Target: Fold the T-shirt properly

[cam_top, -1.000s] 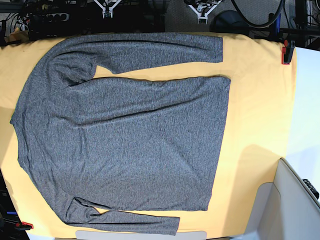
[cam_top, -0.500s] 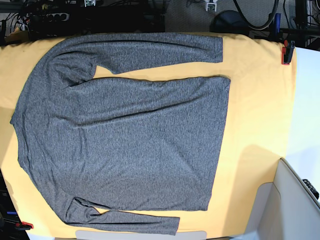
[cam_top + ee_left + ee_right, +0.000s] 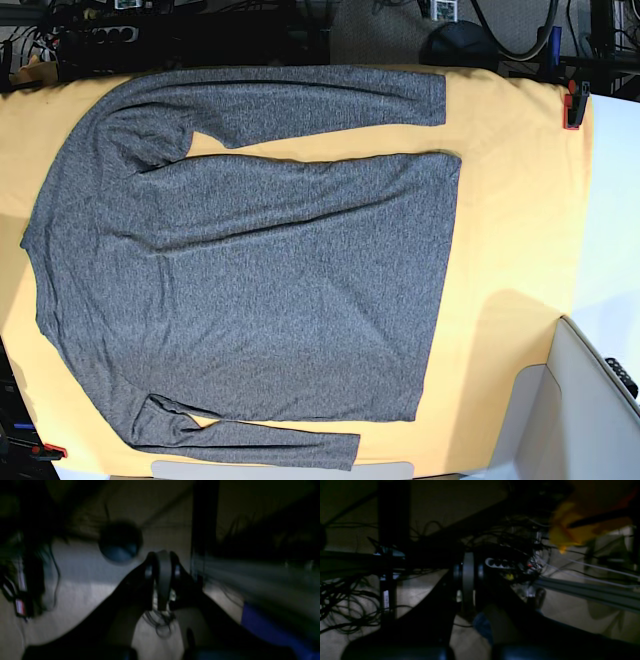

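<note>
The dark heather-grey long-sleeved T-shirt (image 3: 250, 270) lies flat on the yellow-orange table cloth (image 3: 510, 200), neck to the left and hem to the right. One sleeve lies along the far edge and the other along the near edge. Only small white tips show at the top edge in the base view: my left gripper (image 3: 445, 8) and my right gripper (image 3: 125, 3). Both are off the table and far from the shirt. In the left wrist view the left gripper (image 3: 162, 553) has its fingers together and holds nothing. The right gripper (image 3: 468, 555) looks the same in the right wrist view.
Red clamps hold the cloth at the far right corner (image 3: 573, 105) and the near left corner (image 3: 50, 450). A white box (image 3: 590, 400) stands at the near right. A power strip (image 3: 100, 35) and cables lie behind the table.
Both grippers have drawn back past the top edge of the base view, from plainly visible to just tips. The shirt has not moved.
</note>
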